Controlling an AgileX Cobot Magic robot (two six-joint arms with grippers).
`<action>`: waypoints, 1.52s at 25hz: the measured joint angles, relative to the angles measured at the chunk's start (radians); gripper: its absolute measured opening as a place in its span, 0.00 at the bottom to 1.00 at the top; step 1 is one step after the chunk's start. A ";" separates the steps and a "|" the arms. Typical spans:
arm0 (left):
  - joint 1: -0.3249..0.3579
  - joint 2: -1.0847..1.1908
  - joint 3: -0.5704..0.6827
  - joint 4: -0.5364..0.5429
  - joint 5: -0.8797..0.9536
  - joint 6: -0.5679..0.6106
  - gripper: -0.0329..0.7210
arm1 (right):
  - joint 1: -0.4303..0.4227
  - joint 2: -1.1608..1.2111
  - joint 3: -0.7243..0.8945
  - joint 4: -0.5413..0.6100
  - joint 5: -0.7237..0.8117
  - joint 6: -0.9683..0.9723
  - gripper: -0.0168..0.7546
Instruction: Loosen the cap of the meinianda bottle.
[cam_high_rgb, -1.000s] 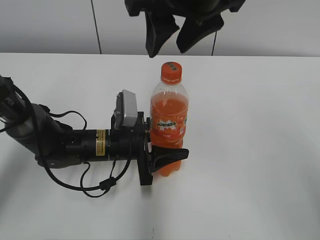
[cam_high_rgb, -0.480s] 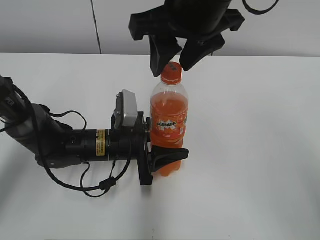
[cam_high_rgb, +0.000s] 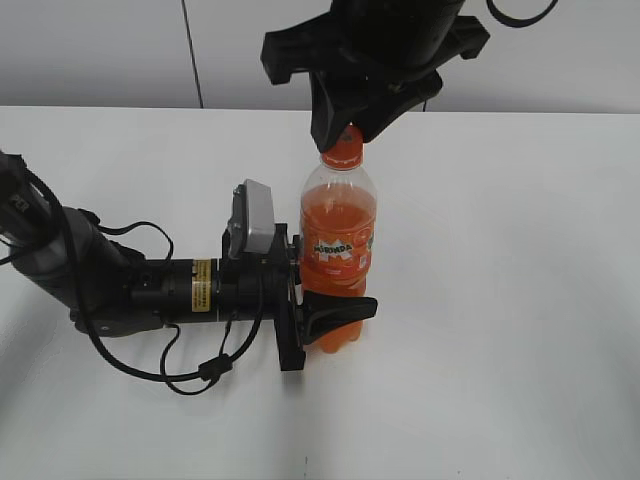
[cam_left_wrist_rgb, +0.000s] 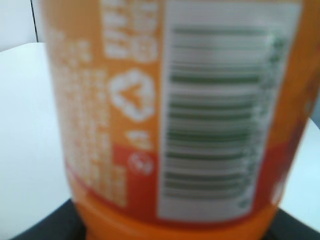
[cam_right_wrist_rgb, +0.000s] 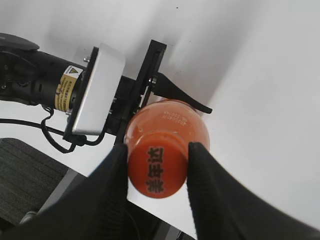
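The meinianda bottle (cam_high_rgb: 338, 240) stands upright on the white table (cam_high_rgb: 500, 300), full of orange liquid. My left gripper (cam_high_rgb: 318, 318) reaches in from the left and is shut on its lower body; the left wrist view shows only the blurred label and barcode (cam_left_wrist_rgb: 170, 125) up close. My right gripper (cam_high_rgb: 345, 128) hangs from above with its two black fingers pressed on either side of the orange cap (cam_high_rgb: 344, 152). In the right wrist view the cap (cam_right_wrist_rgb: 157, 167), with dark print on top, sits between both fingers (cam_right_wrist_rgb: 158, 159), above the bottle's shoulder (cam_right_wrist_rgb: 170, 117).
The left arm, with its grey camera block (cam_high_rgb: 253, 217) and loose black cables (cam_high_rgb: 190, 375), lies across the table's left half. A grey wall runs along the table's far edge.
My right gripper has come down from above the bottle and its fingers have closed in on the cap. The left arm and the bottle have not moved.
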 joint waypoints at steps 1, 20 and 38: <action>0.000 0.000 0.000 0.000 0.000 0.000 0.56 | 0.000 0.000 0.000 0.000 0.000 -0.004 0.39; 0.000 0.000 0.000 0.000 0.000 0.000 0.56 | 0.000 0.000 0.000 -0.009 -0.001 -0.326 0.37; 0.000 0.000 0.000 -0.003 0.001 0.000 0.56 | 0.000 -0.005 -0.002 0.003 -0.004 -1.025 0.31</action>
